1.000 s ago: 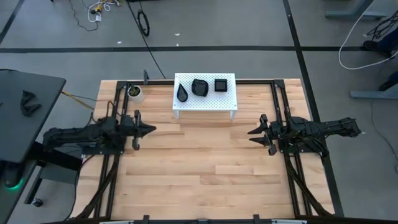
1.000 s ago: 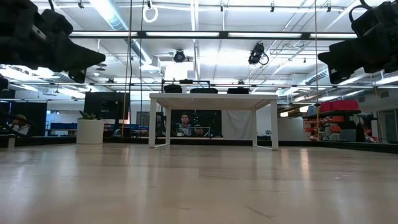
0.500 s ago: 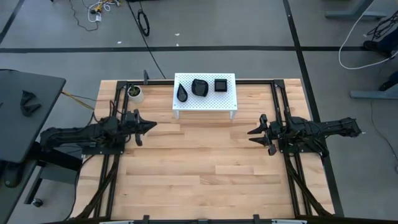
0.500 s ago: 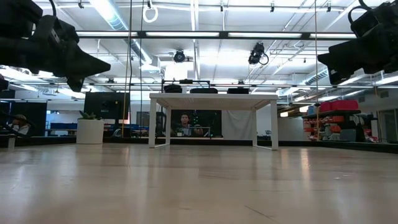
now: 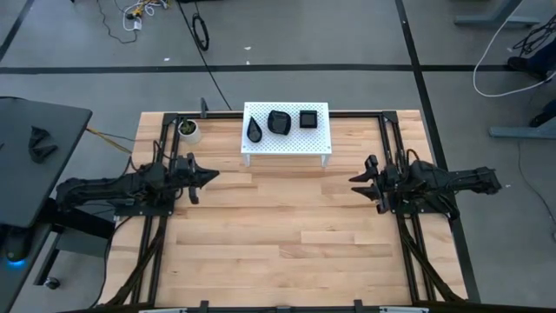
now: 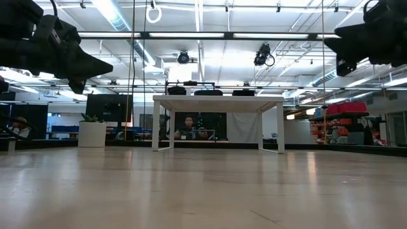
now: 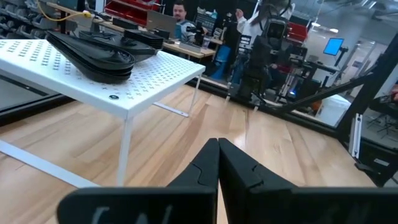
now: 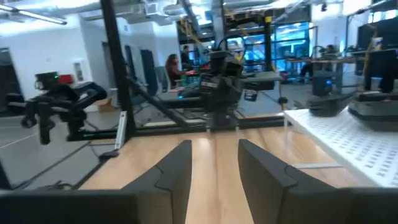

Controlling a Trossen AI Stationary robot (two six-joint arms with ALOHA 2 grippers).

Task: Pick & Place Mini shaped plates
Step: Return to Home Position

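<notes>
Three stacks of black mini shaped plates lie on top of a white perforated stand [image 5: 287,144] at the table's far middle: a teardrop one [image 5: 254,131], a lobed one [image 5: 279,122] and a square one [image 5: 309,118]. The teardrop stack [image 7: 93,53] shows close in the left wrist view. My left gripper [image 5: 213,177] hovers at the table's left, pointing level toward the right edge, shut and holding nothing. My right gripper [image 5: 354,183] hovers at the table's right, pointing toward the left edge, open with nothing between its fingers [image 8: 180,163]. Both stand nearer than the stand and apart from it.
A small white cup with a green plant [image 5: 188,130] stands at the far left corner. Black frame rails [image 5: 156,235] run along the table's left and right sides. Bare wood [image 5: 287,226] lies between the arms. People sit in the room beyond the table.
My left gripper has rolled about its own pointing line while staying in place, still shut. My right gripper has tipped its fingers slightly upward and risen a little, still open.
</notes>
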